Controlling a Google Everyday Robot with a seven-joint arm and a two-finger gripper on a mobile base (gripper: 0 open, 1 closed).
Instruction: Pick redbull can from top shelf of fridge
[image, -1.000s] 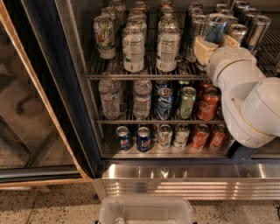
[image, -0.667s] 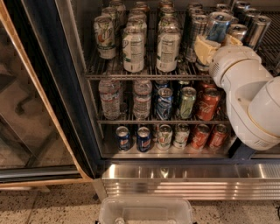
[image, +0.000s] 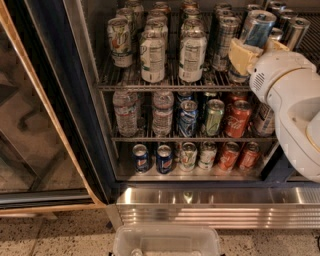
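Observation:
The redbull can (image: 258, 28), blue and silver with a silver lid, is at the right end of the top shelf (image: 165, 86) of the fridge (image: 56, 100). It leans to the right and looks raised off the wire rack. My gripper (image: 257, 47) is at that spot, and its cream fingers (image: 242, 55) are closed around the can's lower half. The white arm comes in from the right and hides the shelf behind it.
Wide white-labelled cans (image: 152, 55) fill the left of the top shelf, with greyer slim cans (image: 223, 39) beside the gripper. Water bottles (image: 125, 112) and cola cans (image: 237, 118) stand on the racks below. The glass door (image: 30, 130) is open at left. A clear bin (image: 167, 242) sits below the ribbed steel base (image: 210, 207).
The redbull can has tipped to the right and risen slightly in my gripper. The arm has shifted a little up and right.

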